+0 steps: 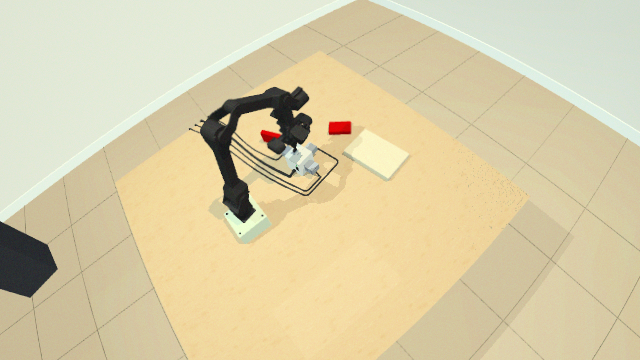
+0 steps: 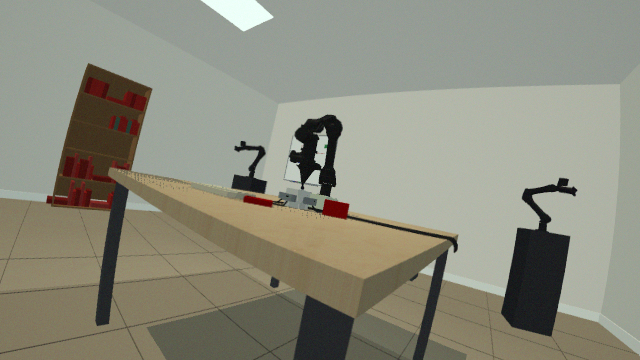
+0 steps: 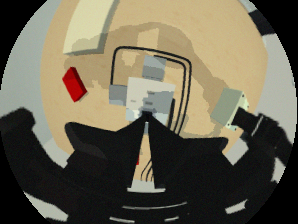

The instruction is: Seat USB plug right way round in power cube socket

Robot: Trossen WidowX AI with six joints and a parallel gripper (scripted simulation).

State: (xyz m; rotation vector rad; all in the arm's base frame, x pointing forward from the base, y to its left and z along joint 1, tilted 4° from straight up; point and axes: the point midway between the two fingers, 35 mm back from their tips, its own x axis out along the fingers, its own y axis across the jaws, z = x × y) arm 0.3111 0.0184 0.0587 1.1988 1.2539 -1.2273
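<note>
The white power cube (image 1: 303,161) (image 2: 299,199) (image 3: 136,89) stands on the table with grey adapters plugged into its sides, such as one adapter (image 3: 153,67) in the wrist view. My gripper (image 1: 295,147) (image 2: 302,185) (image 3: 147,118) points down at the cube's top, its fingertips nearly together. It is shut on the USB plug, which stands at the top socket. The fingertips hide most of the plug, so its depth and which way round it sits cannot be told.
A red block (image 1: 340,128) (image 2: 258,201) (image 3: 74,84) and a pale slab (image 1: 377,154) (image 3: 89,26) lie beyond the cube. Another red block (image 1: 270,135) (image 2: 335,209) is close to the gripper's side. Black cables (image 1: 306,194) (image 3: 150,49) loop around the cube.
</note>
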